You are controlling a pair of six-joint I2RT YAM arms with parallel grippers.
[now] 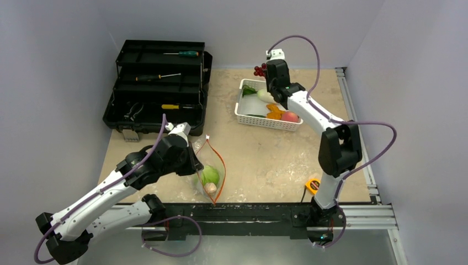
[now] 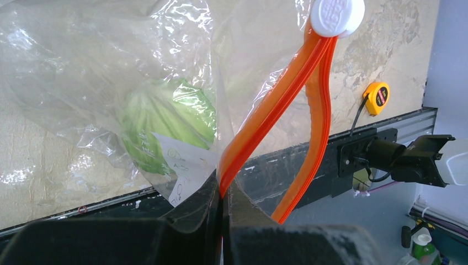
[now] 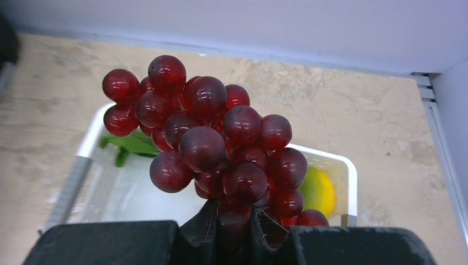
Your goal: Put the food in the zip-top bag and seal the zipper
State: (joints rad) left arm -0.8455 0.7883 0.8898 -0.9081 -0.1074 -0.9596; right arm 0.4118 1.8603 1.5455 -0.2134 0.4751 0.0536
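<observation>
Mottled beige table (image 1: 259, 154), boxed in by grey walls. Over the far left corner of the white basket (image 1: 241, 113): right gripper (image 3: 234, 218) clenched on the stem end of the dark red grapes (image 3: 209, 143), bunch lifted clear of the rim. Inside the basket: yellow lemon (image 3: 319, 190), pink peach (image 1: 289, 116), orange and green pieces. Well to the near left of the basket: left gripper (image 2: 222, 190) pinched tight on one orange-red lip of the zipper (image 2: 276, 121), white slider (image 2: 336, 15) at the strip's far end, mouth of the zip-top bag (image 1: 205, 150) gaping. Within the bag: green cabbage (image 2: 165, 121) beside a white label. Left of the basket: open black toolbox (image 1: 157, 88) with screwdrivers. Near right of the basket: yellow tape measure (image 1: 313, 185).
</observation>
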